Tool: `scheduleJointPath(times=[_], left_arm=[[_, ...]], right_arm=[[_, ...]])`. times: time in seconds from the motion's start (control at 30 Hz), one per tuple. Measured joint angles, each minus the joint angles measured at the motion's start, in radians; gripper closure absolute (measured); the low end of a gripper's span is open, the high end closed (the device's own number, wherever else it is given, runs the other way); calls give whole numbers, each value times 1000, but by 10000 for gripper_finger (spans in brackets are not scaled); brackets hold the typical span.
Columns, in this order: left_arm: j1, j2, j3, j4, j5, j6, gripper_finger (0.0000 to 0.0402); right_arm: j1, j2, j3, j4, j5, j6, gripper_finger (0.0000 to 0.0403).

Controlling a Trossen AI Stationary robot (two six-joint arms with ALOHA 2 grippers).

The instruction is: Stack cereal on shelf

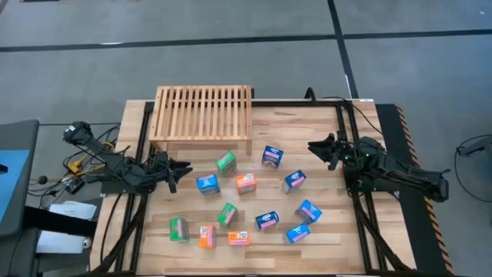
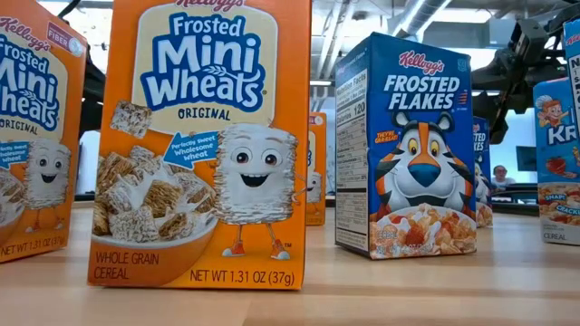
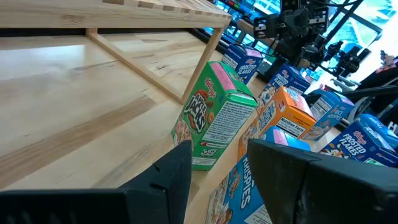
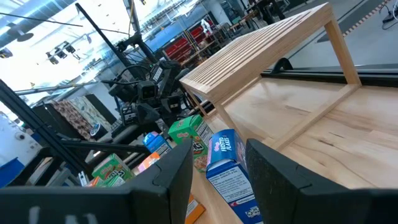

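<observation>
Twelve cereal boxes (image 1: 245, 183) stand scattered on the wooden surface (image 1: 323, 135) in front of the slatted shelf (image 1: 204, 112), whose top is bare. The left pincer (image 1: 178, 171) hovers spread at the left edge near a blue box (image 1: 207, 185). The right pincer (image 1: 319, 148) waits spread at the right edge, holding nothing.

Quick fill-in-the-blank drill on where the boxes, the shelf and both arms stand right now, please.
1. The slatted top of the shelf holds ____ boxes.
2. The left gripper waits with its jaws ____.
3. The box nearest the right gripper is ____.
4. In the low view, the Frosted Flakes box stands ____.

Missing words: no; open; blue; upright
</observation>
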Motion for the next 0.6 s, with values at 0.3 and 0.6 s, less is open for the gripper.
scheduleJointPath(times=[0.3,0.6], left_arm=[[0,0,0,-1,-14,-149,258],[0,0,0,-5,-49,-242,258]], right_arm=[[0,0,0,0,0,0,228],[0,0,0,2,0,0,228]])
